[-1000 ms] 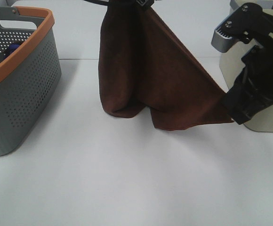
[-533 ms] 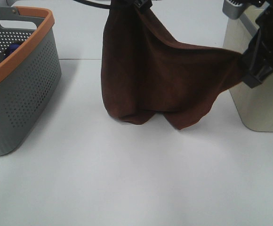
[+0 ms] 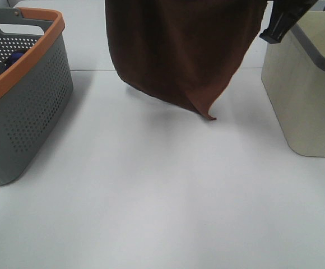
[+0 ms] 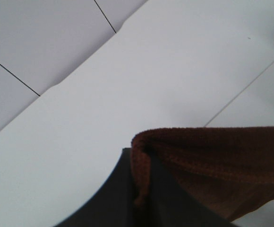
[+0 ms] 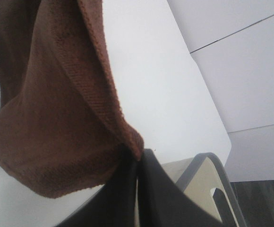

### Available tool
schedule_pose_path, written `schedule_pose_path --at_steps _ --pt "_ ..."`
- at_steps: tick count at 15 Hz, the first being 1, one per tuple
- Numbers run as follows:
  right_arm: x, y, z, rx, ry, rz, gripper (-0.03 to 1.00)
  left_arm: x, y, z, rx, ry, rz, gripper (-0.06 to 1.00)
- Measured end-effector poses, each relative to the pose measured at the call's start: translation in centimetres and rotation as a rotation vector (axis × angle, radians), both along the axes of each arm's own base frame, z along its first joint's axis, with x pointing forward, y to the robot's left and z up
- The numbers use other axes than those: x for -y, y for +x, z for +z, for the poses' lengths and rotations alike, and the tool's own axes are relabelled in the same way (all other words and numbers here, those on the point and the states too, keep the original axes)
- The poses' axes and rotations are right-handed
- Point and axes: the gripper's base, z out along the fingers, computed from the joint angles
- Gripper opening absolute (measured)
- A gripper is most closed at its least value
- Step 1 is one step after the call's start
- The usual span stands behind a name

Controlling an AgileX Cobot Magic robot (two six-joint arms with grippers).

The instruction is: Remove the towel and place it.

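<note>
Clamped on upper corners of the towel [image 3: 179, 50] with left gripper [image 4: 141, 182] and right gripper [image 5: 138, 165], jaws pinched tight, to hang it spread, probably for laying flat.

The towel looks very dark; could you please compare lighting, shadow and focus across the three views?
Exterior high: even light, the towel nearly featureless, a faint shadow on the table beneath it. Left wrist: towel stitching visible, left fingers a black silhouette. Right wrist: weave crisp, right fingers likewise underexposed.
</note>
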Motion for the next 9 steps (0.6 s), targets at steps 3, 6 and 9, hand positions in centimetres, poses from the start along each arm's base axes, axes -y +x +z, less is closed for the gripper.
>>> schedule_pose_path --at_steps 3,6,9 --pt "-1.0 3.1 0.0 0.022 -0.038 0.006 0.02 -0.1 1.5 -0.9 0.06 -0.01 0.004 0.01" --pt "0.1 4.5 1.1 0.065 0.0 -0.035 0.02 -0.2 2.0 -0.8 0.099 -0.047 -0.01 0.01" --pt "0.6 5.6 1.0 0.118 0.06 -0.027 0.02 -0.6 3.1 -1.2 0.142 -0.099 -0.024 0.01"
